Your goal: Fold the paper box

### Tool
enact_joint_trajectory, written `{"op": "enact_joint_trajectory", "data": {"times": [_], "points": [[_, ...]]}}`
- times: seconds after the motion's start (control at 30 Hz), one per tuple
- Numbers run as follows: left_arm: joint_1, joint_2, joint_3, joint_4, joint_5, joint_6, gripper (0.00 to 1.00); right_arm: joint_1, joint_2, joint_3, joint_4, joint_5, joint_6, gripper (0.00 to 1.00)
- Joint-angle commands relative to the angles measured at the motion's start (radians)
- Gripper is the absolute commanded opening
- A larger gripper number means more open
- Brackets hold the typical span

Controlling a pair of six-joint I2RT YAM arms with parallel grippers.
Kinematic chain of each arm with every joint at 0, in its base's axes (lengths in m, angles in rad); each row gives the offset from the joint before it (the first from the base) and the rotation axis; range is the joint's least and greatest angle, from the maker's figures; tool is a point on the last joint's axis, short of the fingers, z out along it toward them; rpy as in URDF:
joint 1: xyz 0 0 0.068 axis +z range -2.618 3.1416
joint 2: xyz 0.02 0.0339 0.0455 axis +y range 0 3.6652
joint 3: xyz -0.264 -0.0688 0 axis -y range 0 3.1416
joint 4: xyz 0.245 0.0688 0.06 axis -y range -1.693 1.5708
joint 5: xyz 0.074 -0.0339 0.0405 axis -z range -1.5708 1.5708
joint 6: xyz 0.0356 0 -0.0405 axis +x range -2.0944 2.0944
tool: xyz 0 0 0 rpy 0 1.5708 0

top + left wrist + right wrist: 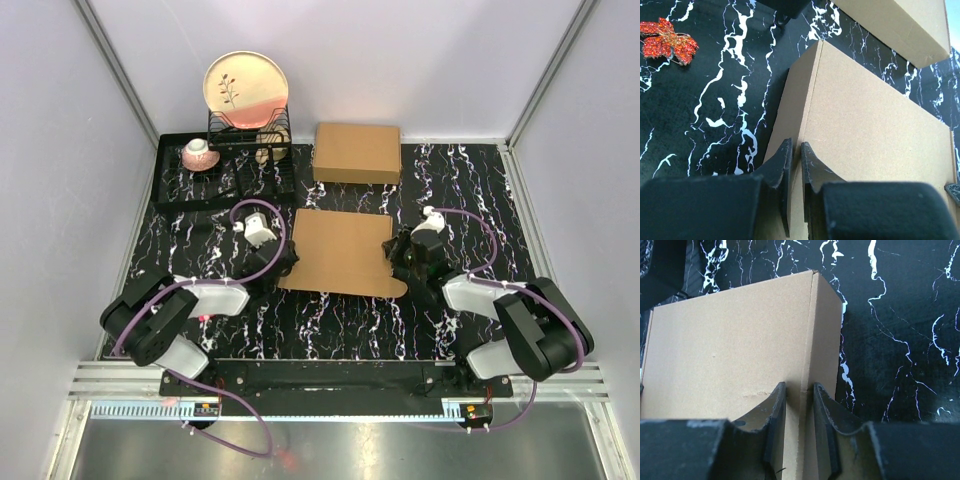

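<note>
The paper box lies in the middle of the table as a brown cardboard box with its side walls up and its lid folded over, a rounded tab at its near right corner. My left gripper is at its left edge. In the left wrist view the gripper is shut on the box's raised left side wall, one finger on each face. My right gripper is at the right edge. In the right wrist view it is pinched on the raised right side wall of the box.
A made-up brown cardboard box sits behind the paper box. At the back left, a black tray holds a wire dish rack with a plate and a small bowl. A red glitter leaf lies on the table.
</note>
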Motion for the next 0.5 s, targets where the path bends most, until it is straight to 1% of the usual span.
{"op": "enact_joint_trajectory", "data": {"times": [0.0,0.13,0.33,0.4,0.43,0.47], "points": [[-0.082,0.106,-0.061,-0.038,0.275,-0.065,0.0,0.072,0.079,-0.053,-0.06,-0.161,0.083,0.19],[-0.082,0.158,-0.081,-0.003,0.297,-0.086,0.0,0.072,0.121,-0.023,-0.118,-0.17,0.106,0.19],[-0.082,0.181,-0.118,0.042,0.303,-0.094,0.0,0.072,0.158,-0.02,-0.155,-0.194,0.141,0.18],[-0.082,0.16,-0.132,0.036,0.281,-0.082,0.0,0.072,0.118,-0.027,-0.166,-0.185,0.14,0.18],[-0.079,0.107,-0.129,-0.022,0.26,-0.069,0.01,0.07,0.092,-0.03,-0.175,-0.177,0.143,0.2],[-0.078,0.068,-0.109,-0.07,0.237,-0.037,0.04,0.072,0.032,-0.03,-0.191,-0.158,0.14,0.22]]}}
